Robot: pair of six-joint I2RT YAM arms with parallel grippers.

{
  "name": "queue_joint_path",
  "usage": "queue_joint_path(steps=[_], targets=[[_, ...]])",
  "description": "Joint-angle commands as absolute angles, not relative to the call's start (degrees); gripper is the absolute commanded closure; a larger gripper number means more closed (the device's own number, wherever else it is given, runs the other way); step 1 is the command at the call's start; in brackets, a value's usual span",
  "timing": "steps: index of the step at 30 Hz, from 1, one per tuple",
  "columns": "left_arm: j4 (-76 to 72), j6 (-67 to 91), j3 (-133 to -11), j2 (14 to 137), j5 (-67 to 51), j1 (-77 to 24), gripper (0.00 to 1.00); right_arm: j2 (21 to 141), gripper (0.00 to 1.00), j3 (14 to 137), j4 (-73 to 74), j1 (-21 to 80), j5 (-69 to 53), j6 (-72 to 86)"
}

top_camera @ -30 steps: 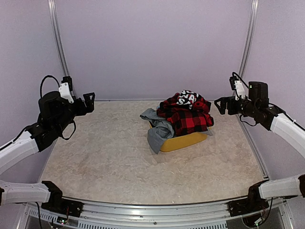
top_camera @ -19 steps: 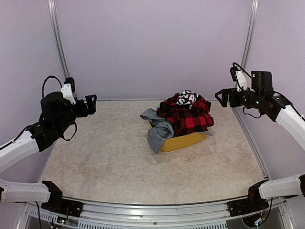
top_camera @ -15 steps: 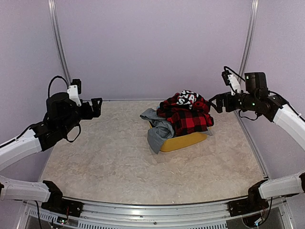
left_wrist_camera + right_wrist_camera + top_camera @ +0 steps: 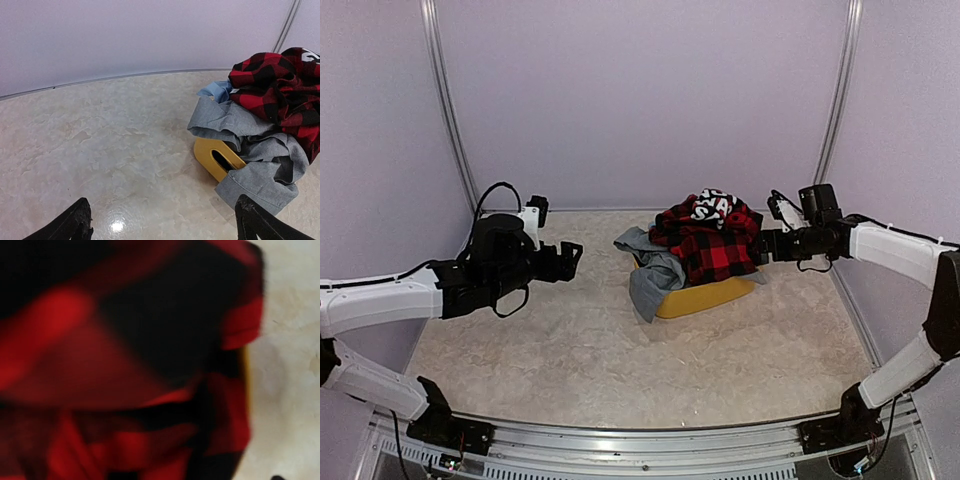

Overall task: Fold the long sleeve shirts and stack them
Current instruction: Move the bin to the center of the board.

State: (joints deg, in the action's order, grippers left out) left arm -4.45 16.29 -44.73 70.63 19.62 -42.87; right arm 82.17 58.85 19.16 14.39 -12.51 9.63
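Both your arms swing inward: right gripper (image 4: 764, 246) at edge of red-black flannel (image 4: 718, 250) heaped on yellow tub (image 4: 708, 297), centre frame, jaws open, whether closing unreadable; left gripper (image 4: 570, 258) nears, jaws spread. First pickup likely next.

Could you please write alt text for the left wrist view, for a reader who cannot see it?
A yellow tub at right overflows with shirts: a grey shirt draped over its rim, a red-and-black check shirt on top, pale blue cloth behind. The open left gripper shows along the bottom edge.
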Motion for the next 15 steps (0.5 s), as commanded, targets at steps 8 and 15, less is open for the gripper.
queue_joint_path(steps=[8,15], targets=[[-6.14,19.75,-44.75,69.68,18.02,-43.15,0.09,97.20,0.32,64.22,12.22,10.95,-25.35,11.33],[-5.56,23.83,-43.35,68.59,16.96,-42.55,0.12,97.84,0.41,63.65,9.92,15.70,-22.65,12.84]])
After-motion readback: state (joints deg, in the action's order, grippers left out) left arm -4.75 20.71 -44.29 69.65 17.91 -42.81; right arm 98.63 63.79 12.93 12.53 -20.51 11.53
